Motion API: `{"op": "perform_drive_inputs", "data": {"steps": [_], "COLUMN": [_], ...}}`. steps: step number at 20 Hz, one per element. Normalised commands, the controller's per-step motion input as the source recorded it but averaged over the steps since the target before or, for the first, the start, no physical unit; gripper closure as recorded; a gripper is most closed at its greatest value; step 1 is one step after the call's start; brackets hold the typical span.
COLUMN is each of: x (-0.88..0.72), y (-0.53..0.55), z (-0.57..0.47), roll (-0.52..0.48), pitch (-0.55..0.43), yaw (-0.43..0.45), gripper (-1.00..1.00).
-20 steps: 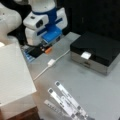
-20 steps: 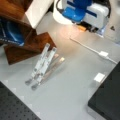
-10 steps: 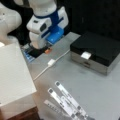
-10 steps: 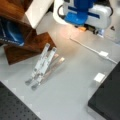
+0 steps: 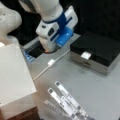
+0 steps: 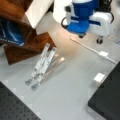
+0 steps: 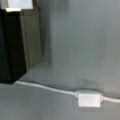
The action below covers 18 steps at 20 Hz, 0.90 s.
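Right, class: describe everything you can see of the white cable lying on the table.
The white cable is thin and looks plastic, with a small white rectangular block inline on it. It lies flat and slack on the grey table, running from near the black box past the block. The gripper hangs above its end without touching; only the table touches it.

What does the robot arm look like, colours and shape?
The arm is glossy white with rounded, tubular links. Its wrist carries a bright blue block banded in blue, beside a white housing with a dark round port. In a front view the blue wrist sits between white casings.
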Motion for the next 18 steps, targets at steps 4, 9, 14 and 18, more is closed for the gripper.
{"op": "perform_drive_inputs", "data": {"steps": [4,9,14,18], "x": [0.37,0.3,0.28,0.21], "y": [0.24,0.16,0.09,-0.02], "z": [-0.07,-0.12,-0.18,-0.21], "roll": [0.277,0.448,0.405,0.307], "pitch": [0.069,0.045,0.039,-0.043], "yaw": [-0.044,-0.057,0.046,0.134], "gripper": [-1.0,-1.0,-1.0,-1.0]}}
